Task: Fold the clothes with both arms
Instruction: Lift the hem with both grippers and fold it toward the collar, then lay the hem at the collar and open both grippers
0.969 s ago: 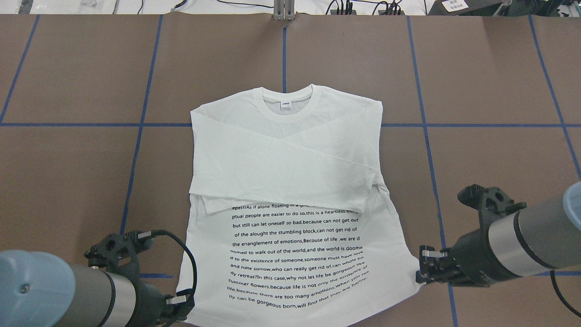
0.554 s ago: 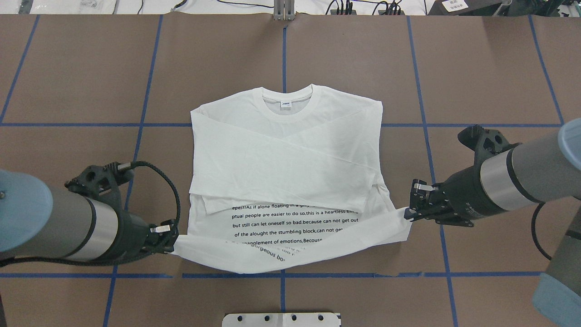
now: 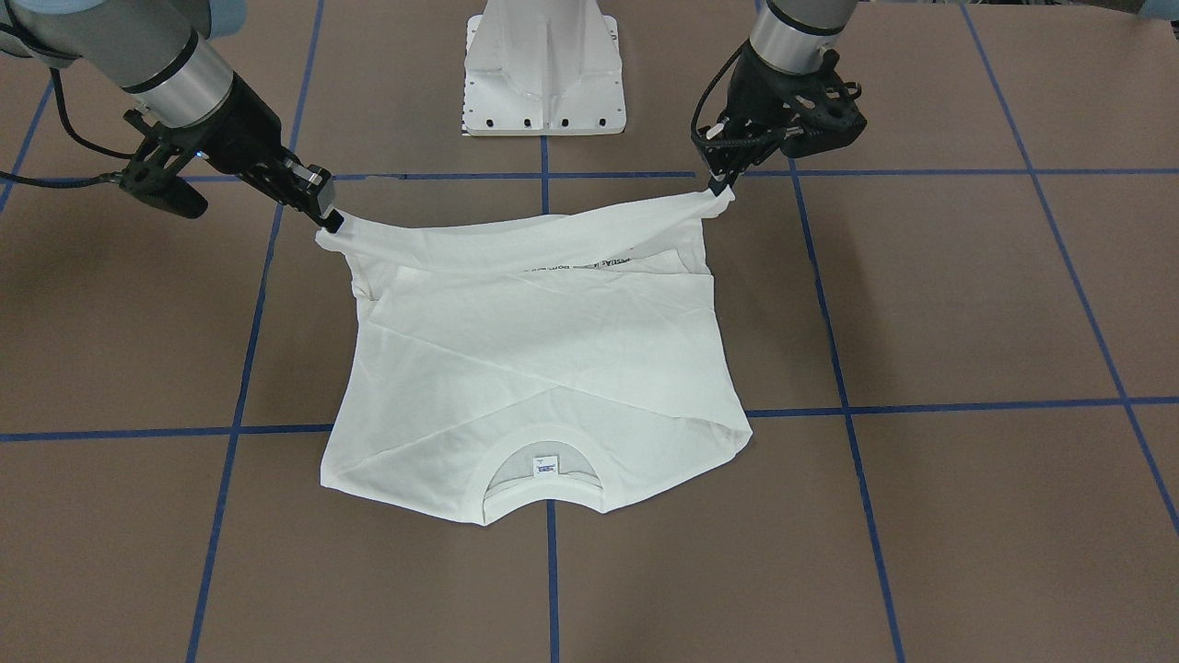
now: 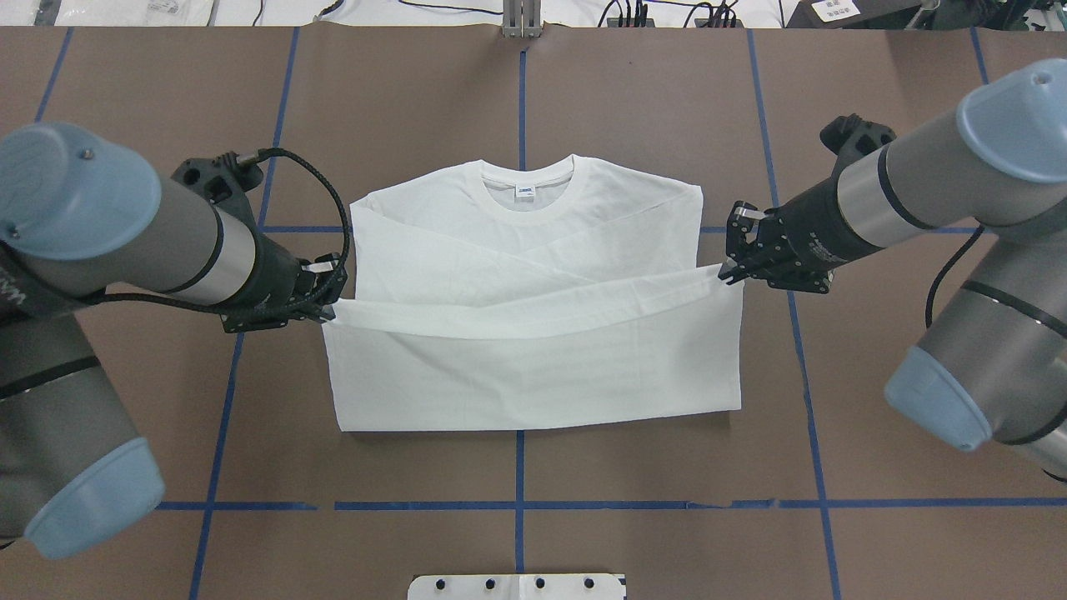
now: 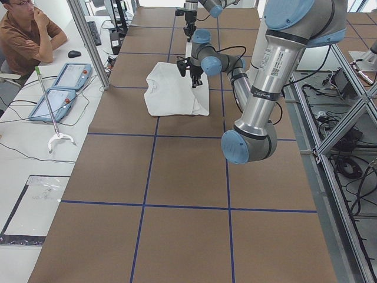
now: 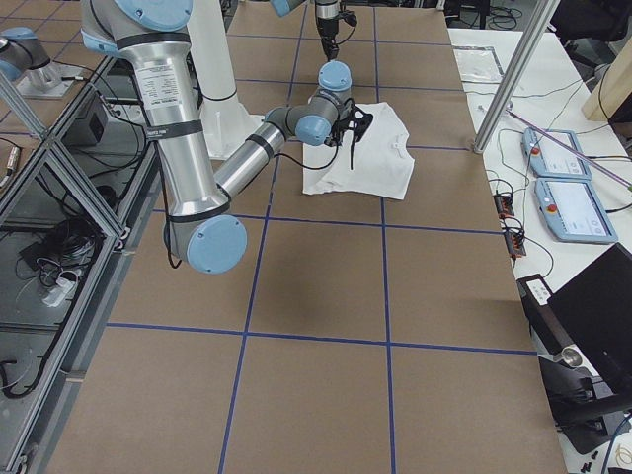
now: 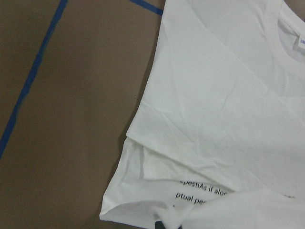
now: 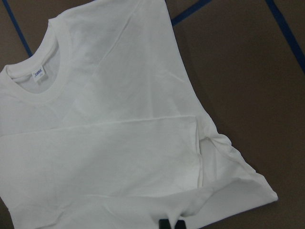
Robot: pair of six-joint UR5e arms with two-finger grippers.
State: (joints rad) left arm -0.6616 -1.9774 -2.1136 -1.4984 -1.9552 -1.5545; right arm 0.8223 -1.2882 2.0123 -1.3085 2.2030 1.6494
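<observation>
The clothes are one white long-sleeved shirt (image 4: 533,375) lying mid-table, sleeves crossed over the chest and collar (image 4: 527,179) at the far side. Its lower half is doubled back over the middle, plain side up. My left gripper (image 4: 329,310) is shut on the hem's left corner. My right gripper (image 4: 727,277) is shut on the hem's right corner. The hem hangs stretched between them well above the cloth, as the front-facing view shows between the left gripper (image 3: 717,189) and the right gripper (image 3: 330,221). Black text (image 7: 200,191) peeks out under the lifted hem in the left wrist view.
The brown table cover carries a grid of blue tape lines (image 4: 518,505). The white pedestal base (image 3: 543,64) stands at the robot's side of the table. A person (image 5: 23,29) sits at a side desk with two tablets (image 5: 59,88).
Both grippers have carried the hem away from the robot toward the collar. The lower half has turned over onto the shirt, and the printed text has gone out of sight in the overhead view.
</observation>
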